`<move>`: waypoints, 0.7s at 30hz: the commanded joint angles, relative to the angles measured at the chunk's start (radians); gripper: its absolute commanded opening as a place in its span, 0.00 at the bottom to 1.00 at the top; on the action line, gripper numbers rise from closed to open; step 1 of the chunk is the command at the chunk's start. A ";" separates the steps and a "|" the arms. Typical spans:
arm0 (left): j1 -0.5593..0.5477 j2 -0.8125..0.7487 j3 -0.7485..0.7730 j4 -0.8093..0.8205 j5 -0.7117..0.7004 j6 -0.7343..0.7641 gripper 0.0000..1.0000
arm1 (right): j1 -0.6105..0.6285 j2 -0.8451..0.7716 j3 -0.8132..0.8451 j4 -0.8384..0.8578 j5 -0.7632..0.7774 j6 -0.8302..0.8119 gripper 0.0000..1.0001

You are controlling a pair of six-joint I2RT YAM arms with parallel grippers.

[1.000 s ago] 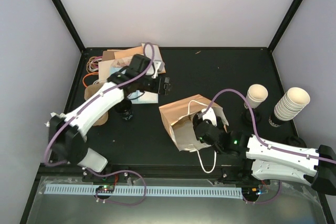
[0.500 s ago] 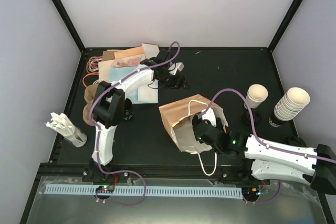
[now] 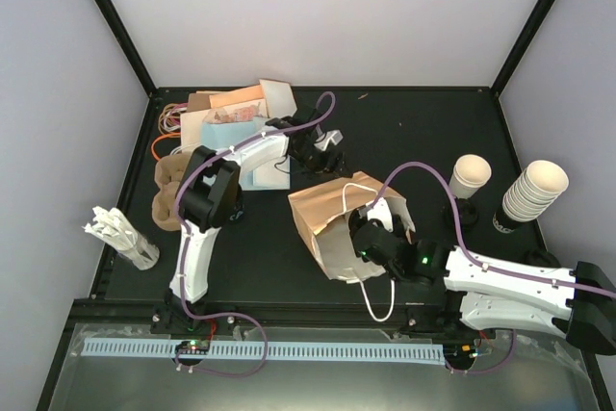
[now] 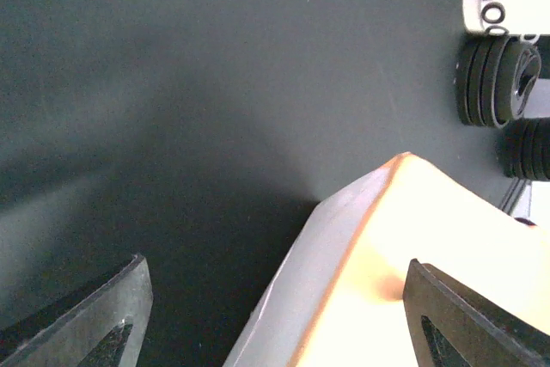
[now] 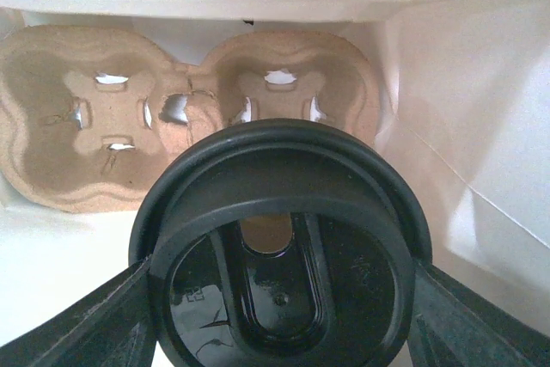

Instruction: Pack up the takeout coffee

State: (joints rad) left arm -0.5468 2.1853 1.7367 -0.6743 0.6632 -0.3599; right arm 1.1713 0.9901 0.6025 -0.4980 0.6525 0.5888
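Note:
A brown paper bag [image 3: 322, 211] lies on its side mid-table, its white-lined mouth facing my right arm. My right gripper [image 3: 372, 239] is at the mouth, shut on the takeout coffee. In the right wrist view the coffee's round black lid [image 5: 279, 255] fills the space between my fingers [image 5: 86, 324]; the cup body is hidden under it. A moulded cardboard cup carrier [image 5: 103, 126] lies deeper inside the bag. My left gripper [image 3: 327, 145] is at the bag's far edge. In the left wrist view its jaws stand wide apart on either side of the bag's corner [image 4: 404, 238], one finger pressing against the bag.
A lidless lettered cup [image 3: 470, 175] beside a stack of black lids [image 4: 498, 83] and stacked cream cups [image 3: 534, 190] stand at the right. Papers and napkins [image 3: 236, 108] lie at the back left. Cardboard carriers [image 3: 168, 190] and a holder of white cutlery [image 3: 120, 233] are at the left.
My left arm swung from the papers at the back left over to the bag's far edge, uncovering the cutlery holder. My right gripper stays at the bag mouth with the coffee.

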 commanded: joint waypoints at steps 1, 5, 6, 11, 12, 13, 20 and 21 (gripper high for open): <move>-0.008 -0.055 -0.106 0.074 0.108 -0.053 0.82 | 0.002 -0.006 -0.019 0.048 0.001 -0.014 0.47; -0.011 -0.071 -0.160 0.093 0.147 -0.061 0.81 | 0.002 -0.001 -0.025 0.064 -0.015 -0.021 0.46; -0.012 -0.075 -0.174 0.095 0.152 -0.063 0.82 | 0.002 -0.004 -0.026 0.066 -0.025 -0.021 0.45; -0.014 -0.101 -0.221 0.114 0.151 -0.062 0.82 | 0.003 -0.044 -0.037 0.059 -0.010 -0.014 0.45; -0.013 -0.105 -0.226 0.117 0.147 -0.063 0.82 | 0.004 -0.057 -0.038 0.057 0.001 -0.014 0.45; -0.013 -0.107 -0.227 0.119 0.145 -0.063 0.82 | 0.003 -0.069 -0.037 0.053 0.010 -0.020 0.45; -0.014 -0.102 -0.213 0.124 0.144 -0.071 0.81 | 0.003 -0.098 -0.026 0.057 0.061 -0.056 0.45; -0.014 -0.102 -0.213 0.124 0.144 -0.073 0.81 | 0.003 -0.095 -0.023 0.058 0.063 -0.056 0.45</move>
State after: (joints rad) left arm -0.5457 2.1067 1.5211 -0.5369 0.7727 -0.4255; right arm 1.1721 0.9043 0.5705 -0.4706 0.6529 0.5468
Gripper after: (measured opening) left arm 0.815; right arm 0.740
